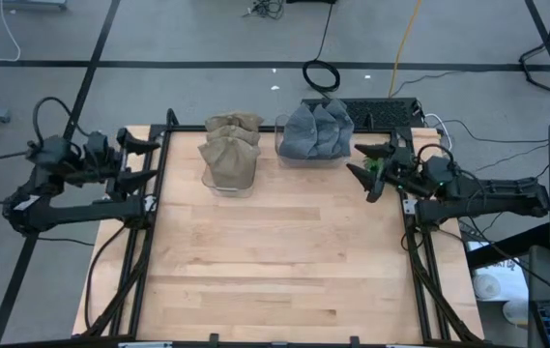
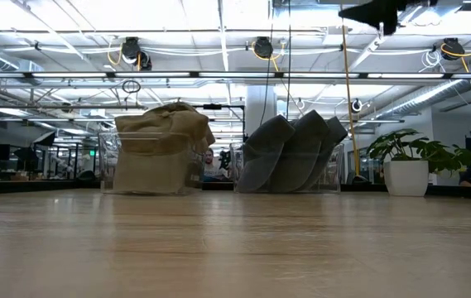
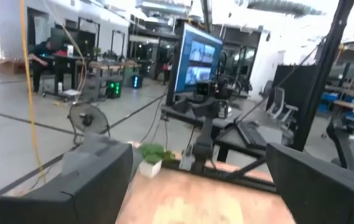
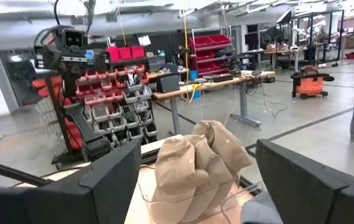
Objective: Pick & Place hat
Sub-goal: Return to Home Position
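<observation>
My left claw (image 1: pixel 151 160) hangs open at the left edge of the counter (image 1: pixel 275 261), and my right claw (image 1: pixel 357 162) hangs open at the right edge. Both hold nothing. Farther back, the brown caps (image 1: pixel 231 145) sit piled in the left transparent bin (image 1: pixel 218 186), beside the grey caps (image 1: pixel 318 130). I judge the caps light, soft and floppy, so the stiffer brim seems the best place to pinch.

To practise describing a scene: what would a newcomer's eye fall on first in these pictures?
First, two heaps of caps at the far edge of the table: brown caps in the left bin and grey caps in the right bin. Next, the two dark arms at either side, with the left gripper and right gripper both open and empty.
</observation>
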Robot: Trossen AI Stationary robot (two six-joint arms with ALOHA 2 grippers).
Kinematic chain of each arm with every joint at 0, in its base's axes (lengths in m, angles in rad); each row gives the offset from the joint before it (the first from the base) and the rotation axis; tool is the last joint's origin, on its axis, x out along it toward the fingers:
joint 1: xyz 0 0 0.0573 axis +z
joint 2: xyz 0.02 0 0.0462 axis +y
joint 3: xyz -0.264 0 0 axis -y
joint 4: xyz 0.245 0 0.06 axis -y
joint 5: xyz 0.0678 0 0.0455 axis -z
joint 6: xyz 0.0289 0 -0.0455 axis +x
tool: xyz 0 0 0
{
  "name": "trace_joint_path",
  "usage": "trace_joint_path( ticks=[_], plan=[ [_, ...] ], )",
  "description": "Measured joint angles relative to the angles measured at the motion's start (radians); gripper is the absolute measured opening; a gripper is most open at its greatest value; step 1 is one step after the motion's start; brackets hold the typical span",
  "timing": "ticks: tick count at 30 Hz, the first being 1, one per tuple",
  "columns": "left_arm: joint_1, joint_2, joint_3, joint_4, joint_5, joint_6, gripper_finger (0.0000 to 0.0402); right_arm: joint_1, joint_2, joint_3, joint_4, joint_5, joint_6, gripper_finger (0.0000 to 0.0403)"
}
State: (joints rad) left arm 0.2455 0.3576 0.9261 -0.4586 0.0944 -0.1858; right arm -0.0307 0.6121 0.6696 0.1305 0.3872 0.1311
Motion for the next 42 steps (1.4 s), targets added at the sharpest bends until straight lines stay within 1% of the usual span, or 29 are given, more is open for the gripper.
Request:
trace_joint_path(
  ticks=[2,5,7,10,14,20,24,26,29,33,40,42],
  plan=[
    [0.0,-0.026,-0.003,-0.036,-0.001,0.011,0.0376,0.0,-0.025,-0.061,0.055,0.0,0.006,0.0302],
    [0.0,-0.073,-0.048,-0.017,-0.001,0.017,0.0373,0.0,-0.057,-0.145,0.104,0.001,0.009,0.0304],
    [0.0,-0.113,-0.097,0.017,-0.002,0.017,0.0369,0.0,-0.074,-0.197,0.14,0.001,0.017,0.0304],
    [0.0,-0.175,-0.181,0.023,-0.025,-0.006,0.0366,0.0,-0.093,-0.273,0.214,0.0,0.033,0.0303],
    [0.0,-0.252,-0.289,0.054,-0.022,-0.019,0.0368,0.0,-0.11,-0.373,0.318,-0.002,0.068,0.0303],
    [0.0,-0.352,-0.416,0.117,-0.017,0.001,0.0374,0.0,-0.122,-0.485,0.433,-0.075,0.106,0.0303],
    [0.0,-0.352,-0.465,0.108,-0.016,0.0,0.0368,0.0,-0.124,-0.526,0.446,-0.078,0.13,0.0302],
    [0.0,-0.353,-0.49,0.142,-0.016,-0.012,0.0366,0.0,-0.124,-0.542,0.453,-0.075,0.134,0.0304],
    [0.0,-0.352,-0.53,0.151,-0.014,-0.026,0.0367,0.0,-0.125,-0.57,0.47,-0.074,0.145,0.0304],
    [0.0,-0.353,-0.576,0.236,-0.014,-0.035,0.0373,0.0,-0.129,-0.607,0.517,-0.075,0.175,0.0302],
    [0.0,-0.352,-0.661,0.307,0.016,-0.072,0.0377,0.0,-0.13,-0.627,0.513,-0.073,0.201,0.0304],
    [0.0,-0.353,-0.684,0.355,0.019,-0.082,0.0376,0.0,-0.13,-0.627,0.51,-0.07,0.2,0.0303]
  ],
)
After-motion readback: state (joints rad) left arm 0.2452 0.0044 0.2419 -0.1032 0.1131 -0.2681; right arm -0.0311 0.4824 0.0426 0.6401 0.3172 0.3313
